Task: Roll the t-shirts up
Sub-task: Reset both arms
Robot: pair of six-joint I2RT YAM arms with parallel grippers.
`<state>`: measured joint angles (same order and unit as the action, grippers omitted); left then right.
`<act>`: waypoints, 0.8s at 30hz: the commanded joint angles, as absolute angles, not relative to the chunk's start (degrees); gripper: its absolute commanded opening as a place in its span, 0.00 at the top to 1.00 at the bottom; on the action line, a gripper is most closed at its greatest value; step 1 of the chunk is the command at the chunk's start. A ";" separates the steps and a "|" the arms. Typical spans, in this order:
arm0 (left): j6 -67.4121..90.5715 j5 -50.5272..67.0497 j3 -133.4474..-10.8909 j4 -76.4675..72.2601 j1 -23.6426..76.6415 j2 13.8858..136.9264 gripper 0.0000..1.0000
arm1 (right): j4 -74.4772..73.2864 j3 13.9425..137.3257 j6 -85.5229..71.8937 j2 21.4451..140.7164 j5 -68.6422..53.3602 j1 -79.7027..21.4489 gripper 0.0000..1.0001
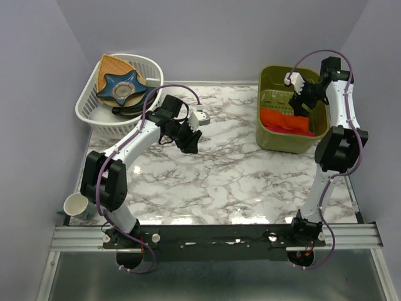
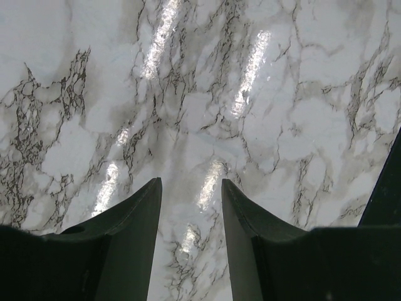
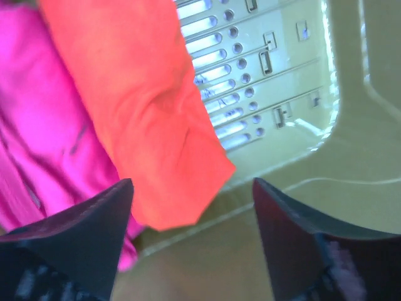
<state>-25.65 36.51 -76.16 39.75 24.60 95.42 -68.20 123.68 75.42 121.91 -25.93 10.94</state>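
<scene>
Marble table (image 1: 219,182) — t-shirts (image 1: 285,120) binned.

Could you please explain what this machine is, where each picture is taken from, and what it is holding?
These are two robot arms bolted at a marble table's near edge. One picture looks down from above; the other two come from cameras on each wrist. The left gripper hangs open over bare marble, holding nothing. The right gripper is open inside an olive green bin, above an orange t-shirt lying beside magenta cloth; neither is gripped. A white laundry basket sits far left, and a paper cup stands near the left arm's base.
</scene>
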 commanded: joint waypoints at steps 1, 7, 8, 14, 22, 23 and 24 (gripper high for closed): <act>-23.91 37.18 -76.29 37.53 24.70 95.19 0.49 | -62.50 121.92 61.97 124.72 -28.13 9.93 0.24; -23.64 35.77 -75.06 36.91 24.70 93.61 0.49 | -62.58 115.23 65.56 124.72 -22.07 9.84 0.41; -23.73 35.68 -74.71 36.83 24.70 93.52 0.49 | -62.67 113.14 66.09 124.80 -19.62 9.84 0.42; -23.64 35.25 -74.09 35.77 24.70 92.55 0.49 | -60.47 110.74 64.00 125.24 -14.24 9.84 0.41; -25.84 34.72 -73.92 34.81 24.70 90.00 0.49 | -62.23 120.42 56.96 122.97 -15.19 9.93 0.19; -25.75 34.54 -73.74 34.37 24.70 89.56 0.49 | -61.62 119.54 56.43 119.57 -17.73 9.84 0.16; -25.40 34.54 -73.57 33.84 24.70 88.86 0.49 | -60.39 118.49 55.38 117.88 -19.15 9.76 0.14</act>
